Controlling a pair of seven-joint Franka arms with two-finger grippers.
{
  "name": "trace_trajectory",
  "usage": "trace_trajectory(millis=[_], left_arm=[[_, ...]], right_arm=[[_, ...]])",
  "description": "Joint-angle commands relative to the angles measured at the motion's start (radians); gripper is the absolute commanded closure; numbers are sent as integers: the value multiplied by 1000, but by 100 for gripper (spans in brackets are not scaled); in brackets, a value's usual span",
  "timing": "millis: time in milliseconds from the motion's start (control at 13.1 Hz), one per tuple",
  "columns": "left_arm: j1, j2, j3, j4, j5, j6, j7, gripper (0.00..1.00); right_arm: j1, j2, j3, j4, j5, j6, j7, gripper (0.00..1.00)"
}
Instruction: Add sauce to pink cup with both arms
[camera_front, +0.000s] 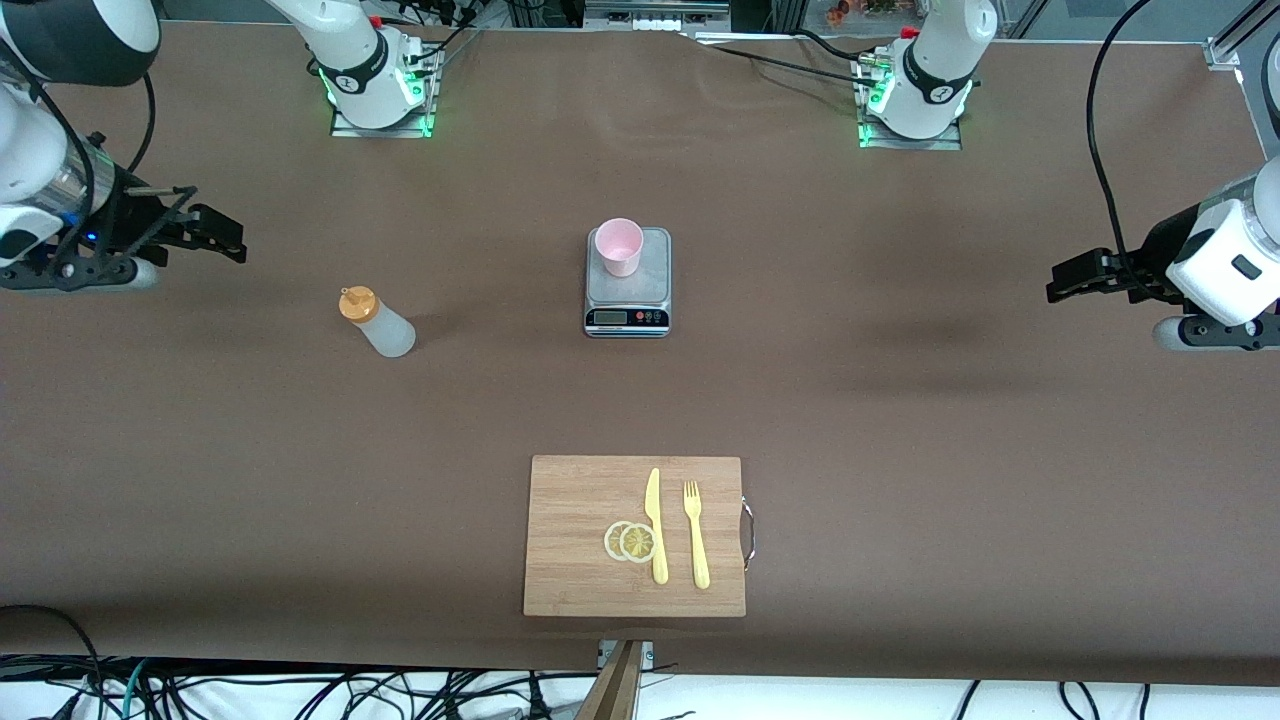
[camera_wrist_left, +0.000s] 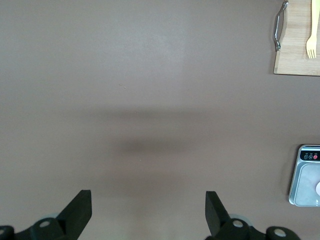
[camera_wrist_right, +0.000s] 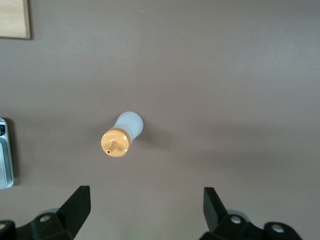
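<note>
The sauce bottle, whitish with an orange cap, stands upright on the brown table toward the right arm's end; it also shows in the right wrist view. The pink cup stands on a small grey scale at the table's middle. My right gripper is open and empty, up over the table's right-arm end, apart from the bottle; its jaws are spread wide. My left gripper is open and empty over the left arm's end; its jaws are spread wide over bare table.
A wooden cutting board lies nearer the front camera than the scale, with two lemon slices, a yellow knife and a yellow fork on it. The scale's edge shows in the left wrist view.
</note>
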Motion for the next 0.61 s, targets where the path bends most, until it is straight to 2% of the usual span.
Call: trace_trajectory(millis=[0,535], left_arm=[[-2,11,-6,28,18,-25,-7,0],[-2,11,-6,28,18,-26,-7,0]], right_arm=[[-29,-9,23,38,19,-13,14,0],[-26,-8,24,38,44,-36,22,0]])
